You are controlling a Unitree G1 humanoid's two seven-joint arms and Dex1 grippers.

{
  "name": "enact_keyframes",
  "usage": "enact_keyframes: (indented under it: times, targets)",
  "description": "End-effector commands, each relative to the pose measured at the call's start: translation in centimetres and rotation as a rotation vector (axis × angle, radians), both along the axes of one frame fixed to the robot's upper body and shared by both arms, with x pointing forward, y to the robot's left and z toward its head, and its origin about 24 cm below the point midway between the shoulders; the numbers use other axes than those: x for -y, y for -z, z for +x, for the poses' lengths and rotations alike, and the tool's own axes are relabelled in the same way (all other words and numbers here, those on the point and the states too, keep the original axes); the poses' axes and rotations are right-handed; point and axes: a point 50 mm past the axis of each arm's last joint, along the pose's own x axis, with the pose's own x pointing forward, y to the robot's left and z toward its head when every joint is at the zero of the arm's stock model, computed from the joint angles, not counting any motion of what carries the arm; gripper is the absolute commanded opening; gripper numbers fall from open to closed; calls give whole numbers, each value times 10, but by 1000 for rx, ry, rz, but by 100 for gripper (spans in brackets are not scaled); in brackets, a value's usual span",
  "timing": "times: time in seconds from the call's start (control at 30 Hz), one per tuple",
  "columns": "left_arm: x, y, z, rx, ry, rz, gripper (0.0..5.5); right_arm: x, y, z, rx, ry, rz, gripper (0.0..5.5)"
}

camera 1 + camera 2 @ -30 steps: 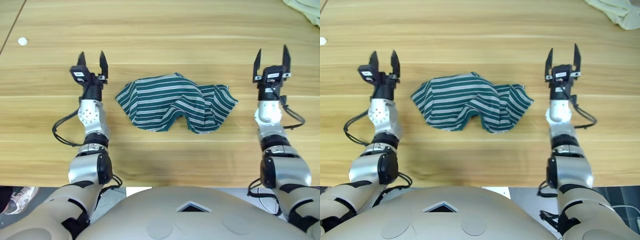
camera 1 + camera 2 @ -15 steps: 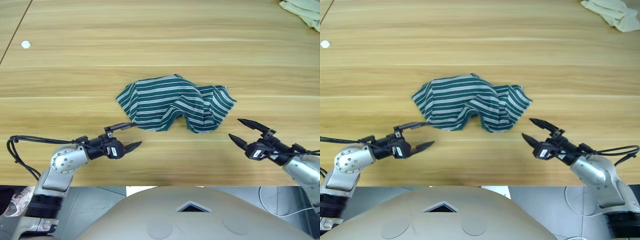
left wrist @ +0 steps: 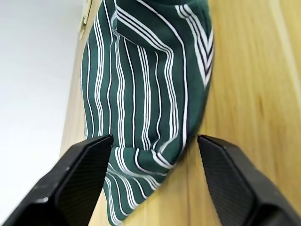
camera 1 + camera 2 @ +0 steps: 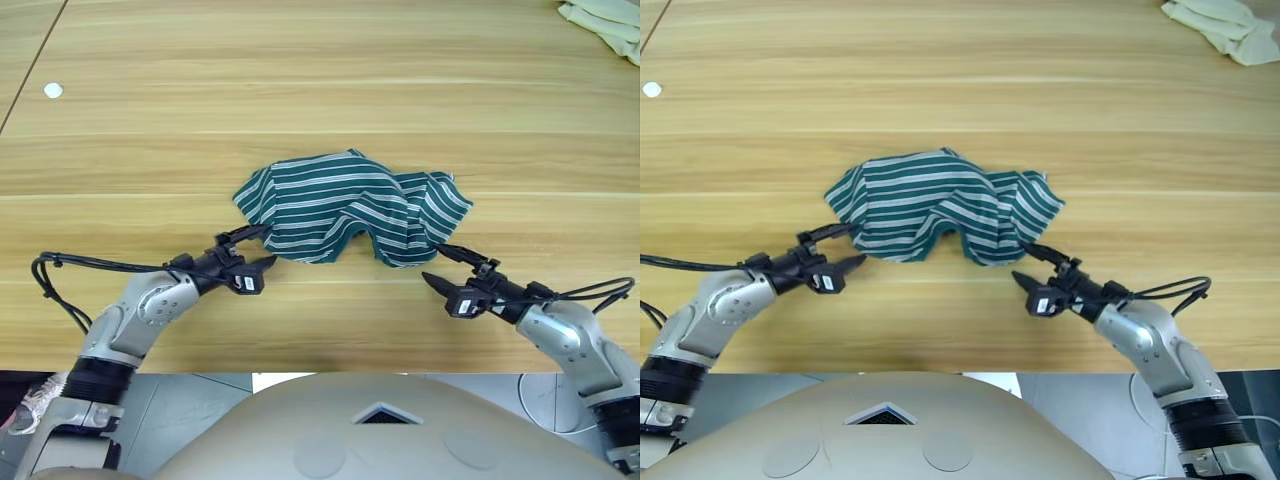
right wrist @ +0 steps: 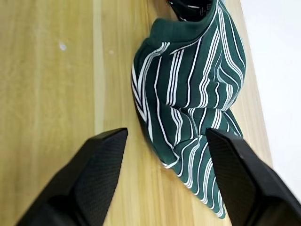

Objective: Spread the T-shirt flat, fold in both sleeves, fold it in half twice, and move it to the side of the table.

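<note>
The shirt [image 4: 350,205] lies bunched mid-table [image 4: 320,110]. The left gripper [image 4: 266,247] and right gripper [image 4: 429,261] sit low by its near corners, both wide open and holding nothing. I'd pinch one hem layer each, then draw outward evenly.

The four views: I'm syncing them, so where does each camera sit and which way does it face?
Left eye view: on the head, looking forward and down at the table and T-shirt; both arms show, jaws open by the shirt's near edge.
Right eye view: beside it, same aim, same arms.
Left wrist view: on the left wrist, looking along its open jaws at the T-shirt.
Right wrist view: on the right wrist, likewise past its open jaws.
Shared: the eyes are a stereo pair; all four see the T-shirt.
</note>
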Motion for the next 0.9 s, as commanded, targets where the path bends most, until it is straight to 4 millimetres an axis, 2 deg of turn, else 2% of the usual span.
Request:
enact_keyframes:
  times: [0.03,0.2,0.33,0.57,0.77,0.9]
  targets:
    - [-5,23,-8,-86,-6,98,336,4,19,-7,-82,-10,-80,311]
    - [-9,29,-4,-78,-31,121,336,12,21,3,-48,22,-106,311]
    - [-10,31,-4,-80,-36,128,266,20,23,10,-33,41,-134,306]
    - [-9,32,-5,-85,-26,119,144,9,30,11,-50,-18,-120,306]
    - [-6,28,-4,-72,-25,86,68,1,36,10,-59,-49,-94,188]
    - [-5,27,-3,-67,-33,76,17,4,40,15,-50,-6,-68,108]
